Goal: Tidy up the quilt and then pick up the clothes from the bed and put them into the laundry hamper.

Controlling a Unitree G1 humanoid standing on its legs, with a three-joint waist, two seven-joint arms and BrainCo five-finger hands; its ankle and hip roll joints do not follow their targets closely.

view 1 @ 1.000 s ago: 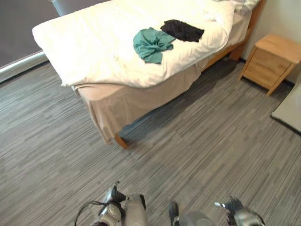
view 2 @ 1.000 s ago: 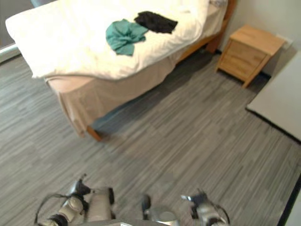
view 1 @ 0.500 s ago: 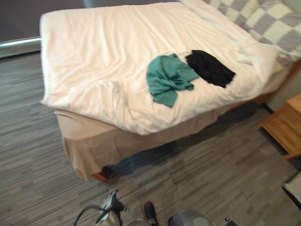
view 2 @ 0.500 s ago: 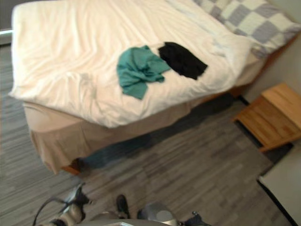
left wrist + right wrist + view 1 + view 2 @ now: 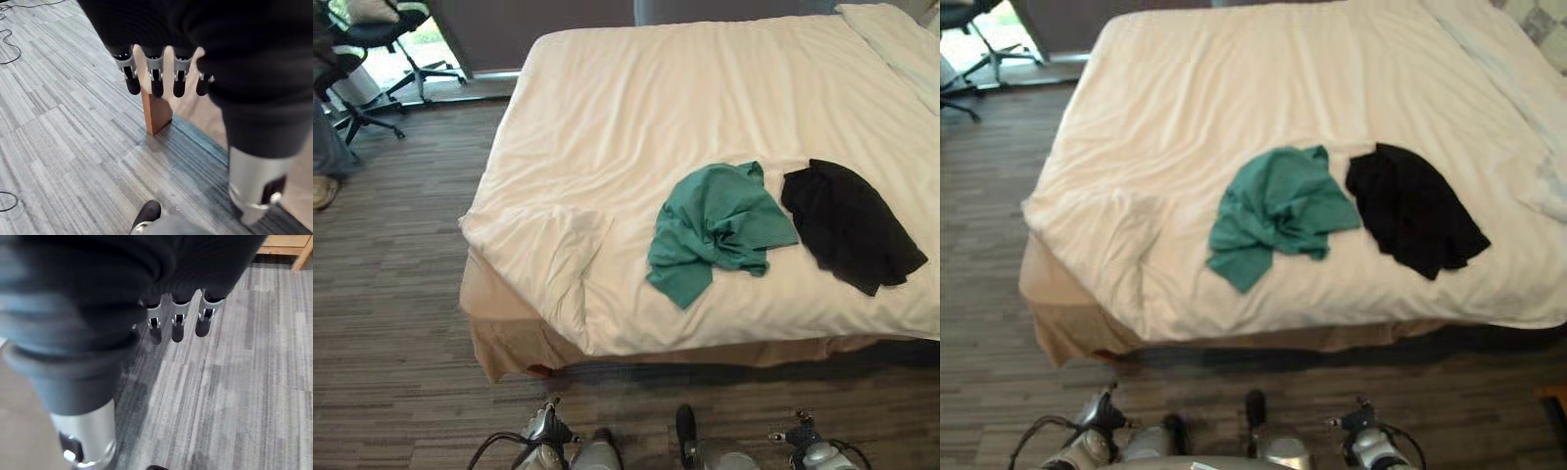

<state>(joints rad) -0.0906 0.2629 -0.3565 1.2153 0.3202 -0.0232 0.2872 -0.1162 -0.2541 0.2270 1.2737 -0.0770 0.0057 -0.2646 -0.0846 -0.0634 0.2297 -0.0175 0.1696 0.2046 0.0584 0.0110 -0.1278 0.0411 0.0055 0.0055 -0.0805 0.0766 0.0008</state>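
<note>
A cream quilt (image 5: 705,98) covers the bed, with a rumpled fold near its front left corner (image 5: 553,259). A crumpled green garment (image 5: 715,230) lies on the quilt near the front edge, and a black garment (image 5: 847,225) lies just to its right, almost touching it. My left hand (image 5: 157,78) hangs low beside the bed with straight fingers that hold nothing. My right hand (image 5: 177,325) hangs the same way over the grey floor, open and empty. Both hands are well short of the clothes.
A tan bed skirt (image 5: 509,338) hangs below the quilt, and a wooden bed leg (image 5: 156,110) stands by my left hand. An office chair (image 5: 382,39) and a person's leg and shoe (image 5: 323,166) are at the far left. A wooden nightstand (image 5: 288,245) is past my right hand.
The camera has swung towards the bed, which now takes up most of the picture; the nightstand has almost left the eye views. The clothes lie as before.
</note>
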